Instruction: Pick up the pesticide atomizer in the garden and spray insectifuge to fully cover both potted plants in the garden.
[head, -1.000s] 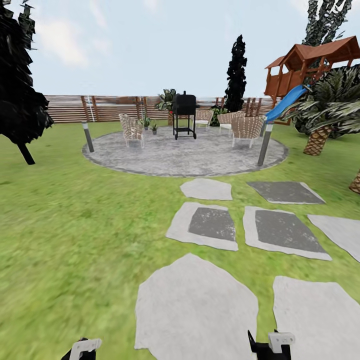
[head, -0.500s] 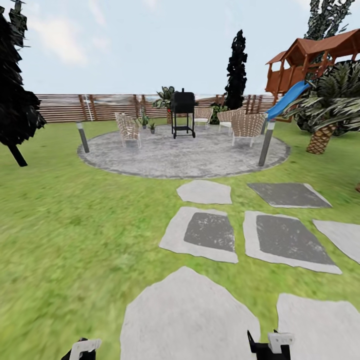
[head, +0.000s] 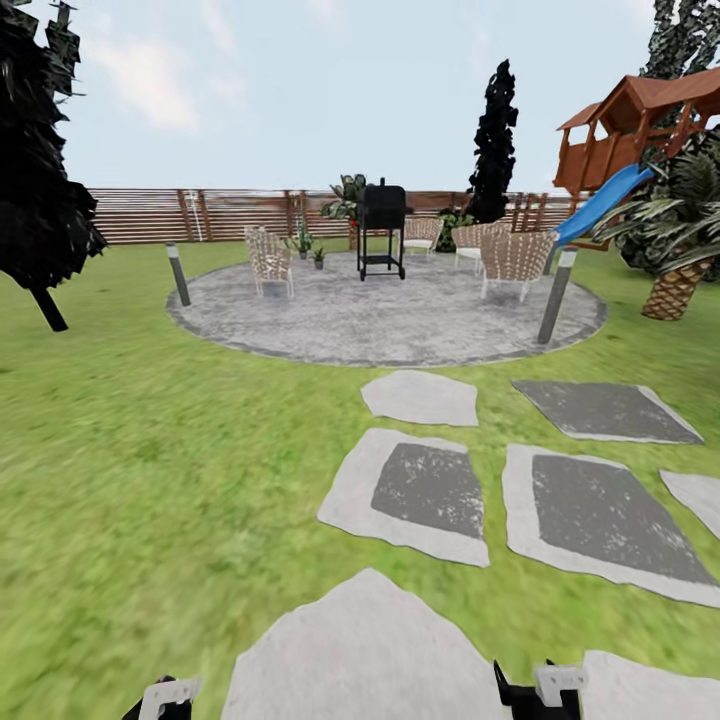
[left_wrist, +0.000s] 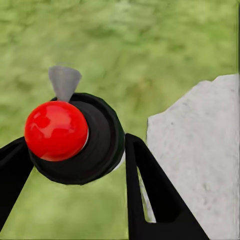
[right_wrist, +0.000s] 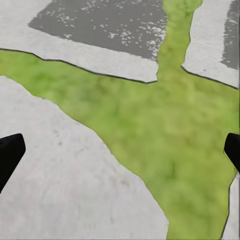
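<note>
Blotchy green lawn (head: 150, 450), flat irregular stepping stones (head: 420, 398), round mottled-grey patio (head: 330, 320).

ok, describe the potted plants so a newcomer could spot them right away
Start at the round stone patio in front of the slat fence. At its far left edge, between the leftmost wicker chair and the black grill, stand the potted plants. They are small and low, unlike the bigger leafy plant behind the grill.

The red-topped pesticide atomizer (left_wrist: 65, 135) is being gripped; two small potted plants (head: 308, 249) are being seen on the far patio.
</note>
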